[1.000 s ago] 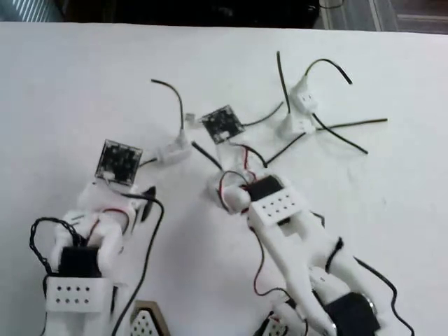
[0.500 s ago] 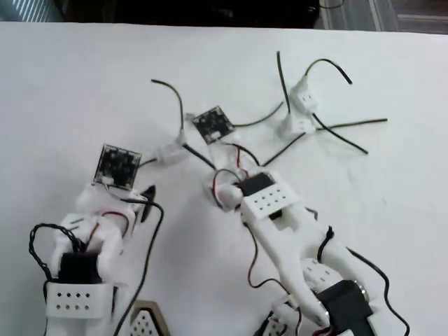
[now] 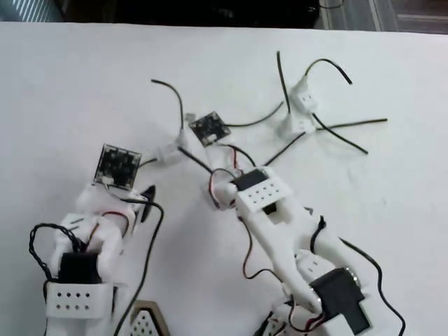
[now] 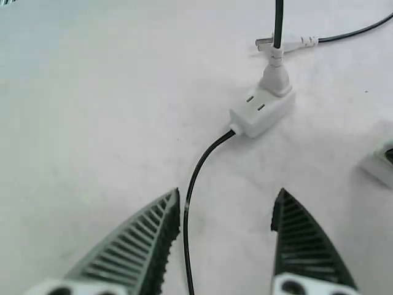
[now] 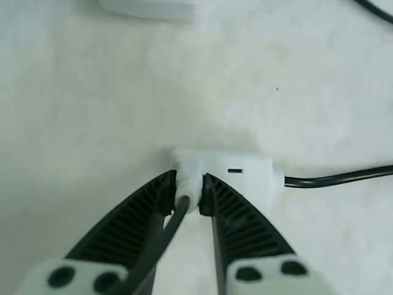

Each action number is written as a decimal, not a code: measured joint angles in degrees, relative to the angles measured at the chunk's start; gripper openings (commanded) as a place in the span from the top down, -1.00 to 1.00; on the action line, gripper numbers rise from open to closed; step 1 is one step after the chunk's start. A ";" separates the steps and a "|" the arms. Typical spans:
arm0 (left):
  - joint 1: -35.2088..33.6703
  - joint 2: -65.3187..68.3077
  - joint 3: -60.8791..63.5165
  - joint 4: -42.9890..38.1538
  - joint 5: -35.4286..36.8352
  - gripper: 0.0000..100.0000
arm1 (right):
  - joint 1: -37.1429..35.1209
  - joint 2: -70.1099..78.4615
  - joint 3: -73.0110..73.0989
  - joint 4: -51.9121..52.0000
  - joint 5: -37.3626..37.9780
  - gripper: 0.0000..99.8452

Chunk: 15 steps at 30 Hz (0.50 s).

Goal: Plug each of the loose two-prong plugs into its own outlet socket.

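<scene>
1. The left arm (image 3: 87,241) and right arm (image 3: 280,231) wear white printed shells with black motor blocks.
2. Red and black cables loop along both.
3. The left gripper (image 4: 228,195) and right gripper (image 5: 188,181) carry dark ribbed fingers.

White table, background clutter
Plain white table (image 3: 70,84) fills most of the high view. Past its far edge runs a dark strip (image 3: 210,10), with a pale slatted patch (image 3: 28,10) at one corner and grey panels (image 3: 413,14) at the other. At the near edge sits a tan-rimmed perforated piece (image 3: 145,320), partly cut off.
</scene>
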State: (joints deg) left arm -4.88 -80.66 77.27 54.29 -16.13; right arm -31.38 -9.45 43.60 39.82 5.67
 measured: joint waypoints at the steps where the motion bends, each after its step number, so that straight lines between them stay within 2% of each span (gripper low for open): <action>1: 0.00 0.00 0.00 0.00 0.00 0.51 | -0.35 0.44 -0.26 0.00 0.00 0.97; 7: 0.00 0.00 0.00 0.00 0.00 0.51 | -1.41 1.93 -0.26 -0.53 0.00 0.93; 12: 0.00 0.00 0.00 0.00 0.00 0.51 | -1.93 2.20 -2.20 2.55 0.00 0.55; 15: 0.00 0.00 0.00 0.00 0.00 0.51 | -2.55 1.76 -5.19 9.58 0.00 0.46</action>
State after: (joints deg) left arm -4.88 -80.66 77.27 54.29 -16.13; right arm -33.93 -7.69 38.42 49.41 5.67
